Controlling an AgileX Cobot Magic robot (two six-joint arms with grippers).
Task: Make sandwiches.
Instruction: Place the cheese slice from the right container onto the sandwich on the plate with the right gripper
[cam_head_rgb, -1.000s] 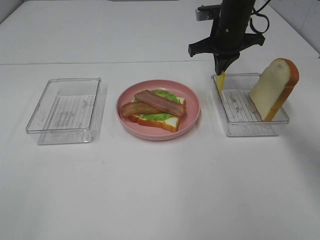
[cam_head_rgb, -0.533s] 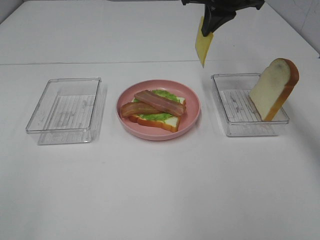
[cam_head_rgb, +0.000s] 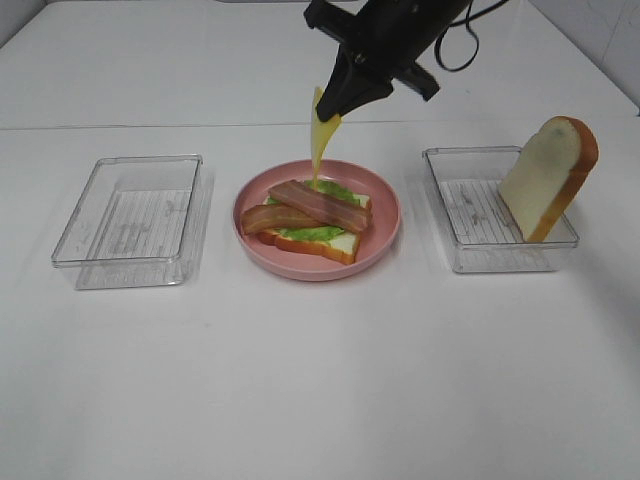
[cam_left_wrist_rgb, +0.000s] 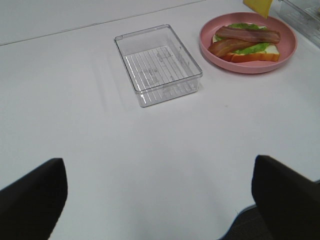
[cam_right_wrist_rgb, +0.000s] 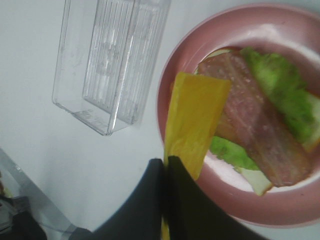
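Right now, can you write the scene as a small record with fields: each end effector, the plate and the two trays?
Right end effector: shut on the cheese square, which hangs over the plate
Left end effector: open, holds nothing, far from the food
Pink plate: bread slice, then lettuce leaf, then two bacon strips on top
Right tray: second bread slice leaning on its edge
Left tray: no food inside
Not yet done: cheese on the bacon, second slice on top

A plate (cam_head_rgb: 383, 232) sits between left tray (cam_head_rgb: 66, 240) and right tray (cam_head_rgb: 449, 226); on it, bacon strips (cam_head_rgb: 320, 205) atop lettuce (cam_head_rgb: 314, 233) atop a bread slice (cam_head_rgb: 332, 246). A second slice (cam_head_rgb: 548, 180) leans in the right tray; cheese (cam_head_rgb: 320, 140) hangs over the plate's far rim.
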